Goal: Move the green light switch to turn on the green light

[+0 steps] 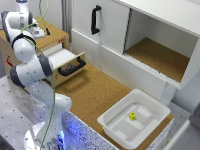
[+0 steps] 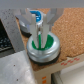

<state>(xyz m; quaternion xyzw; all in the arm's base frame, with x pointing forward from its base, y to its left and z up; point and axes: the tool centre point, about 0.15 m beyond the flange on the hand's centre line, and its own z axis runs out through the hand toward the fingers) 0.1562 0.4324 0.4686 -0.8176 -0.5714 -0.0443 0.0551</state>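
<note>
So the arm (image 1: 31,70) is bent back over the wooden box (image 1: 47,42) at the exterior view's left, with its hand up in the top corner of that view. You can't really see the pincer from there, it's mostly hidden behind the arm.

The wrist view is where the action is. The gripper (image 2: 40,31) sits right over the green light switch (image 2: 42,46), which is a round green button with a silvery rim, mounted on top of the wooden box near its edge. The two fingers (image 2: 34,25) are apart with a narrow gap between them, and their tips come down onto or just above the green top. I can't tell for sure if they're actually touching it, it's pretty blurry. They aren't clamped around anything as far as I can see. Just behind the green one there's a blue button (image 2: 34,14) peeking out between the fingers.

Rest of the scene from the exterior view: a drawer (image 1: 67,60) with a black handle is pulled out of the box's side, over the cork tabletop (image 1: 92,92). A white cabinet (image 1: 135,40) runs along the back, with a black handle (image 1: 95,19) on its sliding door and the right compartment open. Near the front edge sits a white plastic tray (image 1: 134,119) with a small yellow block (image 1: 132,116) inside it.
</note>
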